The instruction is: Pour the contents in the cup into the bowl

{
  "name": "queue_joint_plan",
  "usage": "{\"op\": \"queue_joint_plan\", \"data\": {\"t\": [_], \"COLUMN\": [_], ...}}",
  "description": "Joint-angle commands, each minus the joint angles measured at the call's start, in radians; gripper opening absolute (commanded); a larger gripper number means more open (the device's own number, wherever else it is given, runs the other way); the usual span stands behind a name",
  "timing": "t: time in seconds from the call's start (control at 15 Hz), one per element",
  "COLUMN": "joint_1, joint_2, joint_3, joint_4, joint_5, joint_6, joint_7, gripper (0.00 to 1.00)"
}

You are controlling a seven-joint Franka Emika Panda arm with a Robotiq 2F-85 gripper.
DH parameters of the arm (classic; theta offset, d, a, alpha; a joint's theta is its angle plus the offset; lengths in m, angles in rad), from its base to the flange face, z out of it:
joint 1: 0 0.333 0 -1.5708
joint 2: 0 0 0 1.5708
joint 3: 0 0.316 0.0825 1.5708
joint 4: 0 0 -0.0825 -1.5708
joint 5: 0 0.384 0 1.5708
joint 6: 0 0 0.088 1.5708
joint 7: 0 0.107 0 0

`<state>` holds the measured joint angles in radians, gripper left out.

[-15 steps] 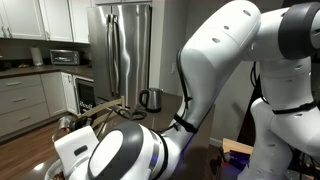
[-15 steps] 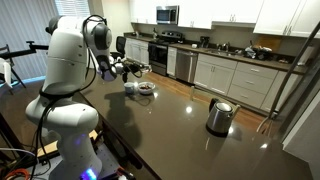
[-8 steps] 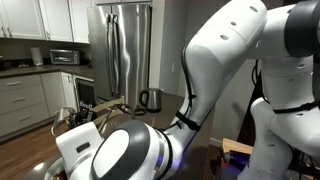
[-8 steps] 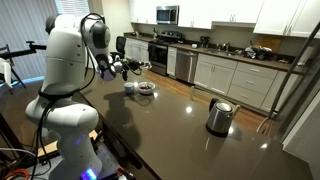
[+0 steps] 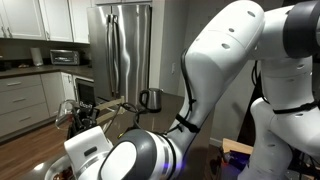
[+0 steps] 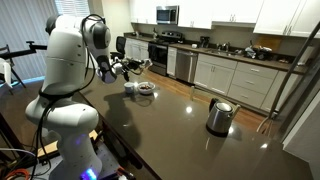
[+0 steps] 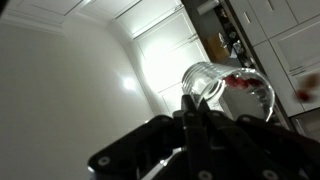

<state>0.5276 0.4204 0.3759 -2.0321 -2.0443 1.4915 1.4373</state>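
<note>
Above the dark table [image 6: 170,130], near its far end. Item 1: Robotiq gripper [image 7: 197,110], dark fingers [image 7: 190,128] pinched on the clear glass tumbler [image 7: 228,88]. The tumbler is held aloft and tipped well over, with reddish bits [image 7: 240,82] showing inside it. Item 2: white bowl [image 6: 146,93], standing on the table below and just beyond the gripper in an exterior view; whether the tumbler's mouth sits squarely over it cannot be told. Item 3: steel kettle [image 6: 219,116], well apart, judged no hazard. Risks, as judged: (1) contents landing short of or past the bowl's rim if the mouth is off-centre; (2) bits clinging inside the glass if the tilt is too shallow; (3) smooth glass slipping or twisting in the pinch while tipped; (4) glass knocking the bowl if the arm lowers.
</note>
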Motion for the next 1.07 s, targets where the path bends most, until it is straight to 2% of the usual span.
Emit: {"op": "queue_joint_plan", "data": {"t": [0.0, 0.67, 1.0], "joint_1": [-0.003, -0.052, -0.051], "joint_2": [0.008, 0.141, 0.183], "joint_3": [0.009, -0.021, -0.041], "joint_4": [-0.02, 0.09, 0.143], "joint_5": [-0.053, -0.105, -0.142], "joint_6": [-0.07, 0.004, -0.004], "joint_7": [0.029, 0.014, 0.005], "gripper": [0.01, 0.01, 0.01]}}
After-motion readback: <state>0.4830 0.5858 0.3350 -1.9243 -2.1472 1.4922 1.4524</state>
